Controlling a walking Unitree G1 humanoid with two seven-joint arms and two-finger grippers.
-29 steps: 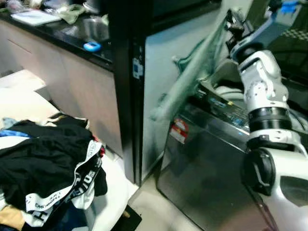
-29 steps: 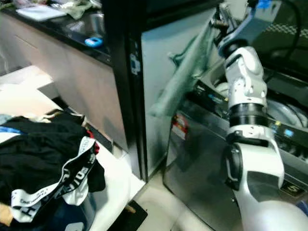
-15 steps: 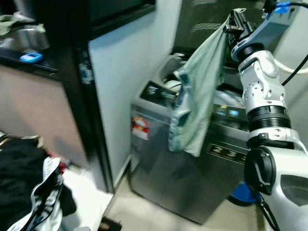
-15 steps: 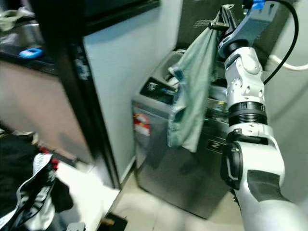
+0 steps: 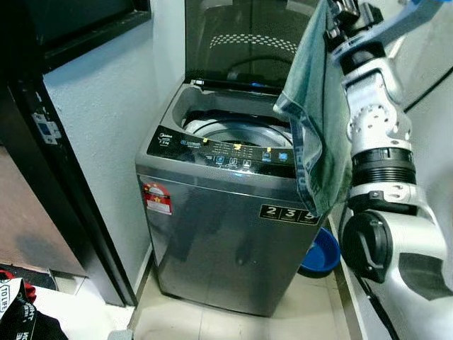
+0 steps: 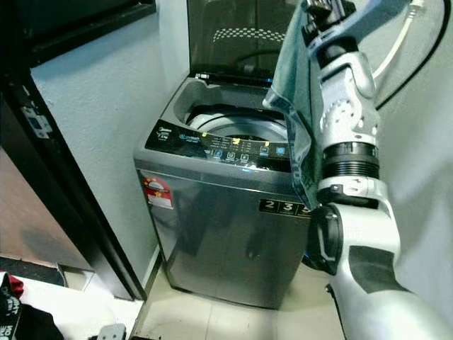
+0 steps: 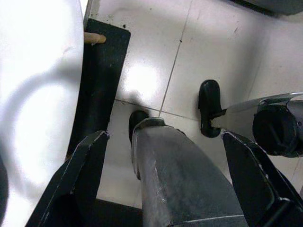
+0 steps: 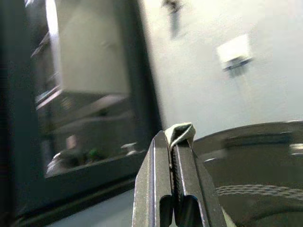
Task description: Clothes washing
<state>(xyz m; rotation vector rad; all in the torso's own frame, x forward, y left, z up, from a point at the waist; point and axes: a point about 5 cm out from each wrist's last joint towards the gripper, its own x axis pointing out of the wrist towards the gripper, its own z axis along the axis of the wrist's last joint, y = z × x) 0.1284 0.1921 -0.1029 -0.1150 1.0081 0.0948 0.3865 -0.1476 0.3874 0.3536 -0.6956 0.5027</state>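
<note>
A grey top-loading washing machine [image 5: 226, 234] stands before me with its lid raised and the drum [image 5: 237, 131] uncovered. My right gripper [image 5: 345, 13] is held high at the machine's right side, shut on a pale green garment [image 5: 317, 120] that hangs down over the control panel's right end. In the right wrist view a fold of the green cloth [image 8: 180, 133] sticks out between the closed fingers [image 8: 156, 184]. My left gripper [image 7: 163, 189] hangs low over the tiled floor, its two black fingers [image 7: 78, 175] spread wide apart with nothing between them.
A white wall [image 5: 106, 127] and a dark door frame [image 5: 64, 212] flank the machine's left side. A blue basin [image 5: 320, 251] sits on the floor behind its right corner. A pile of dark clothes [image 5: 18, 312] lies at the lower left on a white surface.
The camera has swung right: the counter and clothes pile have slid out to the left and the machine now faces me squarely. The green garment stays held high in my right gripper.
</note>
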